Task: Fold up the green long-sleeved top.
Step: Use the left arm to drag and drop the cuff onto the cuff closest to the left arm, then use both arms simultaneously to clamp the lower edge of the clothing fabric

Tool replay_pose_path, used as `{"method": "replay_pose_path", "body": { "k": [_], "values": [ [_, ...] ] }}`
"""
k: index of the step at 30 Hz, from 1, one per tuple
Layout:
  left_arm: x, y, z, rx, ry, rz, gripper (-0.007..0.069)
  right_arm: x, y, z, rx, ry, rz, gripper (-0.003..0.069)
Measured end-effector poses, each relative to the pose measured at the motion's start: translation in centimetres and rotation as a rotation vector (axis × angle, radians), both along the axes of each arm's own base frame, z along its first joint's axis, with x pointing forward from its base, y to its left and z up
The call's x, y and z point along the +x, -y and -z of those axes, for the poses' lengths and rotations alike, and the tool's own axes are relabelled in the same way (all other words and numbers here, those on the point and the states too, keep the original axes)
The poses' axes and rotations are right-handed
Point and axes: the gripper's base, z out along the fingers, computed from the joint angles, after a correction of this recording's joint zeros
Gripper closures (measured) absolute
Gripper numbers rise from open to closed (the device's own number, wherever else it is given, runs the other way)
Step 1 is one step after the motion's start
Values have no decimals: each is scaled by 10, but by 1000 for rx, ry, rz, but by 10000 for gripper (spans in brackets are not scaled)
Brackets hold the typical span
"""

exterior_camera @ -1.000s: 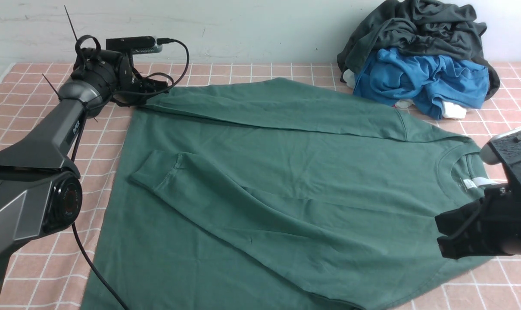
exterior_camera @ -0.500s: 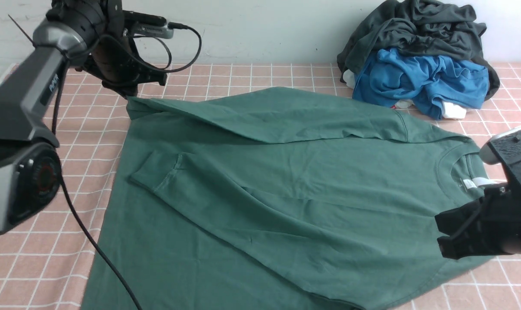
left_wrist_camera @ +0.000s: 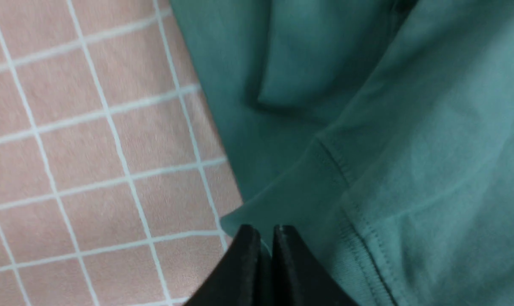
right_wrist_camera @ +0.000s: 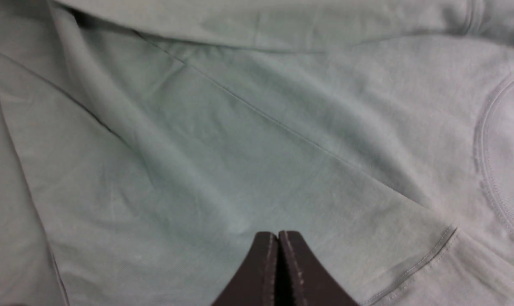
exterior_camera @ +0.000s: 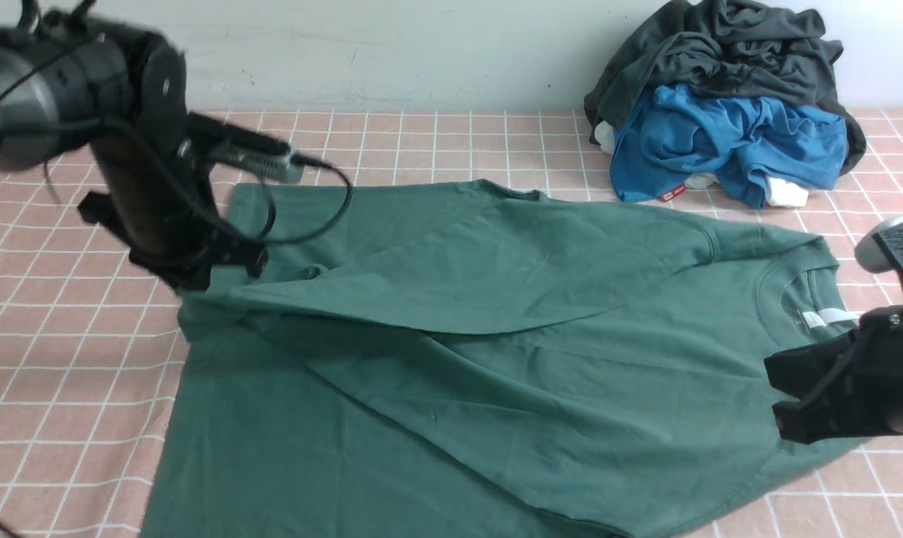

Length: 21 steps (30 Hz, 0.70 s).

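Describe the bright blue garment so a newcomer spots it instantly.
Look across the pink white-gridded tablecloth to the far right, where a heap of crumpled clothes sits near the white wall. The bright blue cloth garment bulges from the heap's near side, below the crumpled dark grey-black cloth garment; its vivid blue sets it apart from that one.
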Motion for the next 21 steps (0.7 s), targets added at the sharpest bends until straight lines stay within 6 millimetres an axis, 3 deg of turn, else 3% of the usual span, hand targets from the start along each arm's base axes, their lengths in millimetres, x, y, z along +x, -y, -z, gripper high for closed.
{"method": "replay_pose_path", "body": {
  "k": [6,9,10,13,14,15,17,20,21],
  "values": [
    [-8,1,29,-23,101,39,573,0,0,-1,1,8,3,669],
    [-9,1,30,-28,88,47,483,1,0,-1,1,12,4,669],
    [-12,1,27,-29,73,50,413,1,0,-1,2,14,5,669],
    [-25,1,7,-54,75,42,235,0,0,-1,1,7,3,669],
    [-27,1,3,-61,82,45,224,0,0,-1,1,6,2,669],
    [-42,4,-10,-75,98,87,135,-1,0,1,0,-15,-5,669],
    [-68,11,-20,-79,93,208,64,-3,-1,2,-6,-40,-20,669],
    [-101,25,-17,-79,63,387,30,-6,-2,4,-12,-65,-47,669],
    [-127,32,-5,-72,16,533,26,-7,-4,5,-13,-75,-71,669]
  ]
}}
